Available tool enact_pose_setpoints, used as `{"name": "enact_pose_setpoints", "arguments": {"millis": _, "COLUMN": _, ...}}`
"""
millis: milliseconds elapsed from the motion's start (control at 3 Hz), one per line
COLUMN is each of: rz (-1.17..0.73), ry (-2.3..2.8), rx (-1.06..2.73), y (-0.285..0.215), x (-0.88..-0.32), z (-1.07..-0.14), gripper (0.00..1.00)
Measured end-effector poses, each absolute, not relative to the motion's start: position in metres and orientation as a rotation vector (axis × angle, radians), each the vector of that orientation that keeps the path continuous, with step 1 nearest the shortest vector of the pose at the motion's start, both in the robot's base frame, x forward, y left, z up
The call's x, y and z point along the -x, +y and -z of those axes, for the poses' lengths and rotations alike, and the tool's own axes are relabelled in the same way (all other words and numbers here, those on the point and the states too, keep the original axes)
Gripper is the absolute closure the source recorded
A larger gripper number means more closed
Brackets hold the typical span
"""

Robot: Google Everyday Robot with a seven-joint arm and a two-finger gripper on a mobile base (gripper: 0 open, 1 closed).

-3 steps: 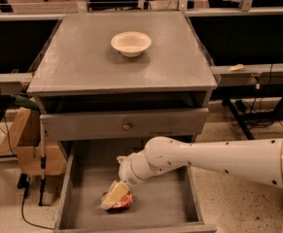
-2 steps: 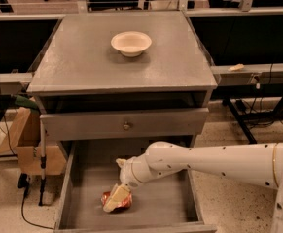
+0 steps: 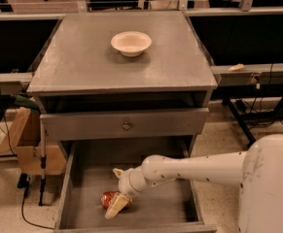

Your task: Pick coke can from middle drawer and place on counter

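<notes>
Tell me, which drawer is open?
The lower drawer, pulled out with the coke can inside and the claw at the can. The knobbed drawer above is shut.

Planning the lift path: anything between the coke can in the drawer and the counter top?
Nothing visible. The pincer is at the coke can in the open middle drawer. On the counter, a bowl sits toward the back, away from the front edge.

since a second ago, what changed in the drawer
The pincer has moved down, onto the can; no grip can be made out. The can still lies in the drawer; bowl and counter unchanged.
</notes>
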State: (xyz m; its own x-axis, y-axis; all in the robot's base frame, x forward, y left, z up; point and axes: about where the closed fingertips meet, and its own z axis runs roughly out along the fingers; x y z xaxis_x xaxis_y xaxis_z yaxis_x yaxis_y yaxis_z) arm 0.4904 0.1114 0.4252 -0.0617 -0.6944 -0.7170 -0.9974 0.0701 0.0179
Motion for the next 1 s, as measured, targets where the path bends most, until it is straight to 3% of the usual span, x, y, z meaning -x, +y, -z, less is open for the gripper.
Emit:
{"name": "enact_pose_setpoints", "arguments": {"millis": 333, "rz": -0.717, "ry": 1.803, "rx": 1.711, "y": 0.119, "x": -0.491, "z": -0.384, "gripper": 0.02}}
{"name": "enact_pose_setpoints", "arguments": {"millis": 1000, "rz": -0.718, "ry": 1.857, "rx": 1.694, "y": 0.105, "x": -0.487, "z": -0.357, "gripper": 0.48}}
